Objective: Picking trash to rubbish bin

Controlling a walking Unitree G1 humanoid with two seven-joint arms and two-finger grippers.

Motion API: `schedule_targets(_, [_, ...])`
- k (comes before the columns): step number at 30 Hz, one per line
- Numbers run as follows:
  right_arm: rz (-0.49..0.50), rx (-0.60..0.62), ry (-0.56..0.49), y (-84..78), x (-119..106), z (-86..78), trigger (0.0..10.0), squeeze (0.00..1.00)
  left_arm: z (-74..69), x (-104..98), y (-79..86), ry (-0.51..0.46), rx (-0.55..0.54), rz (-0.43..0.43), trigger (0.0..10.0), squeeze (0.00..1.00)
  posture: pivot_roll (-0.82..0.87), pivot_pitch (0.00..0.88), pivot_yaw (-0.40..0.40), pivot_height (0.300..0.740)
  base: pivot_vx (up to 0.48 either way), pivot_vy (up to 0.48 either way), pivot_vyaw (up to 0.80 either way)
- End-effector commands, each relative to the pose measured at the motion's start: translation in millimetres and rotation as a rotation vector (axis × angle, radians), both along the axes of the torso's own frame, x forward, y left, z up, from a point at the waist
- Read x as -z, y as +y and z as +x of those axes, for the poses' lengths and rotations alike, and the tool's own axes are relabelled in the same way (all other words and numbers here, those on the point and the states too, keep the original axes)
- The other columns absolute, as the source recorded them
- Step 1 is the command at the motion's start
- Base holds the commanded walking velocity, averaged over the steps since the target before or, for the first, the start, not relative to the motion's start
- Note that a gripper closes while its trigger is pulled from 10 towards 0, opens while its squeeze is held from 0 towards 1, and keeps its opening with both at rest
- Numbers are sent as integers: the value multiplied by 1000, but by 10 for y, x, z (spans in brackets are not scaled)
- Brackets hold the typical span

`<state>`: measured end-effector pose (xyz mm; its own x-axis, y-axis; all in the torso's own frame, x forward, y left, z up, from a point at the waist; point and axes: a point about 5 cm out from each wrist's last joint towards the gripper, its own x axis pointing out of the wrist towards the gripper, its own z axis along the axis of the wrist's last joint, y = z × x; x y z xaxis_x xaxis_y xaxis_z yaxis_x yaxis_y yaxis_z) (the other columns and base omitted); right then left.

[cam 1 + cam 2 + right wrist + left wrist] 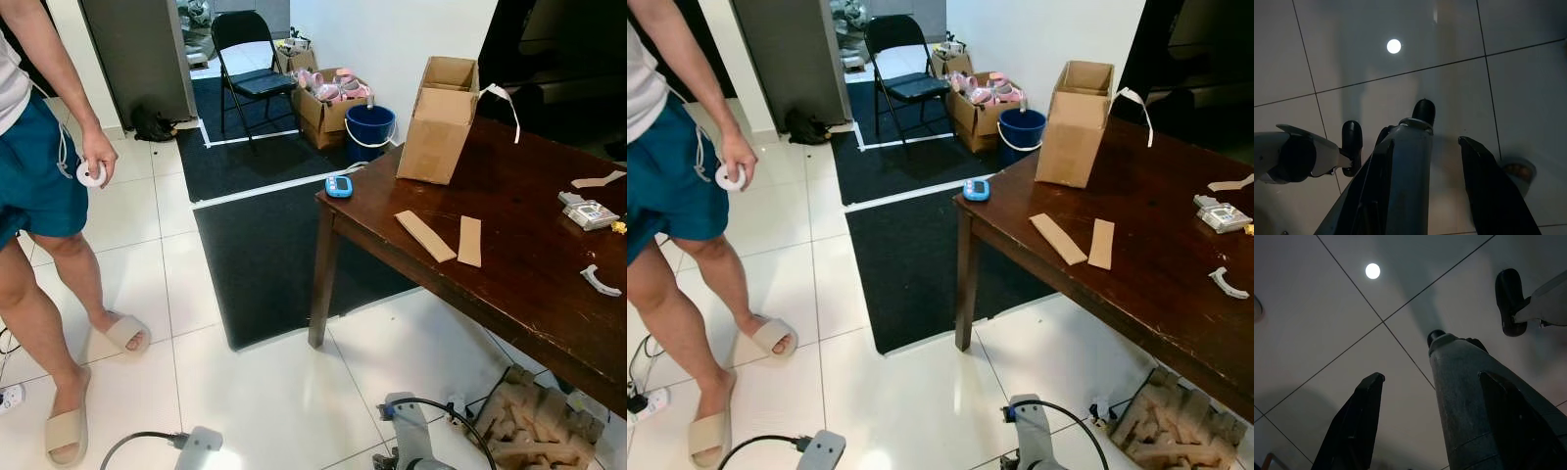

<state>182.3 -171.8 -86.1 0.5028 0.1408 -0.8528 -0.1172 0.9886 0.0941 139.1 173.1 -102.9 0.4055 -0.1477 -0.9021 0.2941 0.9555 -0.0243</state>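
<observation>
On our far left a person in blue-green shorts point(34, 181) stands on the white tiled floor point(245, 382), holding a small white round object point(90, 174) in one hand point(98, 152). Past them, a black folding chair point(250, 69) stands on the dark floor mat point(260, 250), beside an open cardboard box of pink items point(331, 103) and a blue plastic bucket point(369, 130).

Our left gripper point(1435, 426) hangs idle over bare tile, its two black fingers point(1354, 426) apart with nothing between them. Our right gripper point(1432, 191) hangs likewise, fingers point(1491, 191) spread and empty.

To the right, well apart from both grippers, the dark wooden table point(529, 284) carries the trash: a tall open cardboard box point(439, 119), two flat cardboard strips point(446, 237), and a small blue device point(338, 186) at the table's corner. Under the table's near edge lies a pile of crumpled brown cardboard point(534, 421).
</observation>
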Motion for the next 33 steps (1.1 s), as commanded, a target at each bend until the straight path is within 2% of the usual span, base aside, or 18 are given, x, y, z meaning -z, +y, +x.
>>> schedule_targets(1, [5, 7, 6, 18, 9, -14, 10000, 0, 12, -9, 49, -3, 11, 14, 10000, 0, 13, 7, 18, 740, 0, 0, 0])
schedule_targets(20, [-3, 1, 4, -5, 2, -3, 10000, 0, 61, -24, 23, -14, 7, 3, 10000, 0, 17, 4, 8, 740, 0, 0, 0])
schedule_targets(33, [-9, -3, 7, -21, 6, -15, 10000, 0, 35, -13, -4, -11, 12, 0, 10000, 0, 15, 3, 7, 740, 0, 0, 0])
